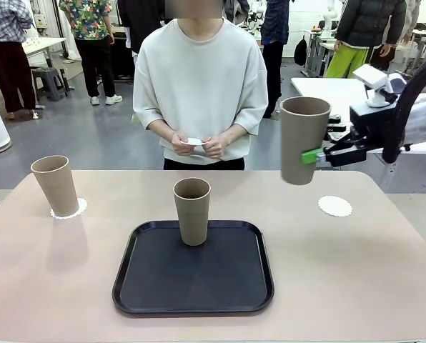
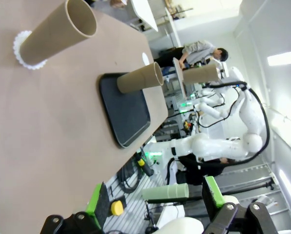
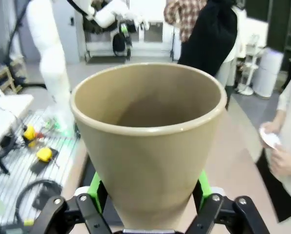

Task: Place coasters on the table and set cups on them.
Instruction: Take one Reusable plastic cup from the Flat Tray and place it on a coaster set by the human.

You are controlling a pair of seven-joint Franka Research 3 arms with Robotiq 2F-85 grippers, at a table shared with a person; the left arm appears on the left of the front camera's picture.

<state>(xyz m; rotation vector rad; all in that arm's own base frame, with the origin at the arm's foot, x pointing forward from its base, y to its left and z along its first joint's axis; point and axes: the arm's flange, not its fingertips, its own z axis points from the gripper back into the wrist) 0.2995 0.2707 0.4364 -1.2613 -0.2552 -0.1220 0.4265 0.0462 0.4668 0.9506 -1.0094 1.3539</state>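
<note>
Black tray [image 1: 193, 286] sits near the front edge of the table [image 1: 363, 271] in the front view, one cup [image 1: 192, 211] upright on it. At far left, a second cup [image 1: 55, 185] stands on a coaster [image 1: 76, 209]. The right gripper [image 1: 311, 155] clasps a third cup [image 1: 304, 139] in the air, above and left of a bare coaster [image 1: 334, 206]. The person's hands [image 1: 216, 147] hold a small white disc [image 1: 194, 141]. From the left wrist, the left gripper [image 2: 155, 195] hangs with fingers spread, nothing between them. From the right wrist, green pads [image 3: 95, 187] press both sides of the third cup's lower wall.
</note>
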